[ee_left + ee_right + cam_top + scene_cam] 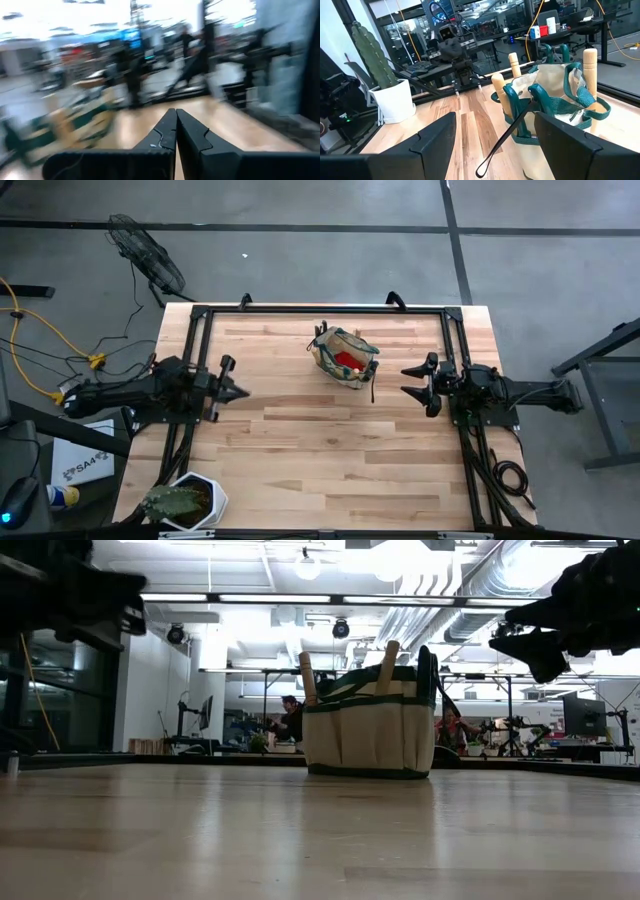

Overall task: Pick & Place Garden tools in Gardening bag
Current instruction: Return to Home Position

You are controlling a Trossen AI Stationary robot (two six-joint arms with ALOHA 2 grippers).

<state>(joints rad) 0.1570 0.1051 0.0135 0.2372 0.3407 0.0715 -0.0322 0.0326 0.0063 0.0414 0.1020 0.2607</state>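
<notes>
The khaki gardening bag (346, 359) with green trim stands upright on its base at the table's far middle; it also shows in the low view (370, 727) and the right wrist view (560, 100). Wooden tool handles (589, 65) and green shear handles (555, 51) stick out of it, and a red lump (347, 360) lies inside. My left gripper (240, 392) is shut and empty at the table's left, above the wood. My right gripper (410, 380) is open and empty, right of the bag.
A cactus in a white hexagonal pot (190, 502) stands at the table's near left corner. A black frame (320, 308) runs along the table's far and side edges. Bare wood lies between the arms and toward the near edge. People show in the room behind.
</notes>
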